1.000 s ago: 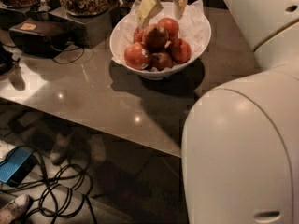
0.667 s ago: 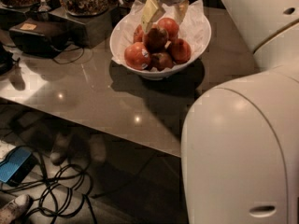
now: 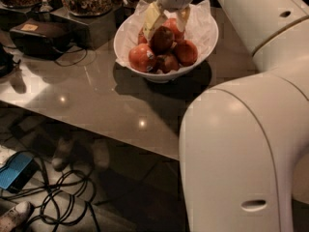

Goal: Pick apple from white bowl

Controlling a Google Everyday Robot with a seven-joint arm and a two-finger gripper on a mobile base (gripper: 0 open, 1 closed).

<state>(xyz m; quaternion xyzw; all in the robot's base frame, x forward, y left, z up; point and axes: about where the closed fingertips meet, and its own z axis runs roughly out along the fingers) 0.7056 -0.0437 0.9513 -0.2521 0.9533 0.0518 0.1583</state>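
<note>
Camera view: white bowl (image 3: 149,75) near far edge of desk (image 3: 96,95), dark red apple (image 3: 162,39) topping the pile inside. Gripper (image 3: 167,19) directly above, fingers (image 3: 151,18) spread, flanking that apple. Likely rigid, smooth, slippery, fairly hefty. Best pinched across widest waist, gently, to avoid bruising.

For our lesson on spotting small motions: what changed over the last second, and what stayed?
The gripper has come down a little into the white bowl, its open fingers now either side of the dark apple. Nothing looks gripped or let go. The other apples, bowl and table stayed put.
</note>
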